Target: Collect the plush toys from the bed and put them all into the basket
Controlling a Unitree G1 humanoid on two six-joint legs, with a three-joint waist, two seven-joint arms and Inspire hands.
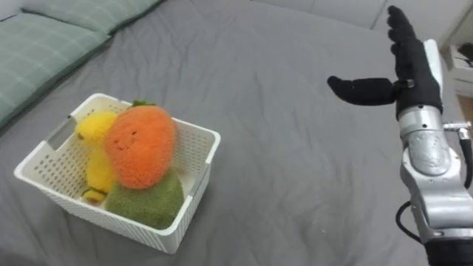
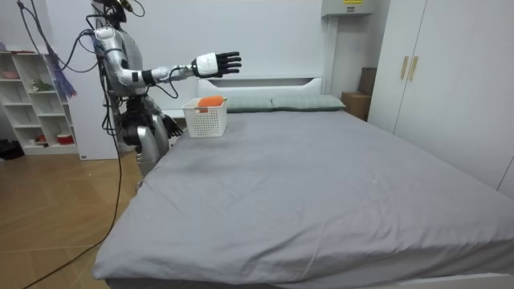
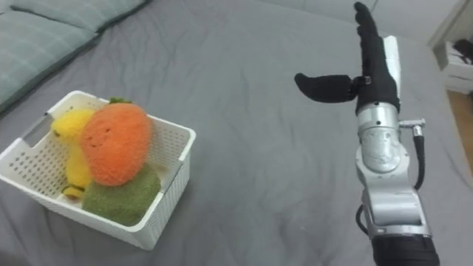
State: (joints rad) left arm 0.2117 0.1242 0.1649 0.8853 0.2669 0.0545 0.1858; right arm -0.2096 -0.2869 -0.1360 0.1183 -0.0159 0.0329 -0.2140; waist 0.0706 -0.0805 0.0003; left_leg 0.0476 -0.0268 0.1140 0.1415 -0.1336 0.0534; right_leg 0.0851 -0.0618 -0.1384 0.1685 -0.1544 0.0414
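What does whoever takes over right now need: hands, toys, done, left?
Right hand: open, empty, held out above the bed.
Left hand: low at the robot's side in the room view.
Toys: yellow plush, orange plush and green plush sit in the white basket on the bed, near the pillows.
Done: three toys in the basket.
Left: no loose toy visible on the bedcover; probably just a check before finishing.

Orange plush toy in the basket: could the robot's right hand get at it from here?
Probably yes. The orange toy sits atop the other toys, above the rim of the basket, uncovered. The open right hand hovers over bare bed to its right, with nothing between.
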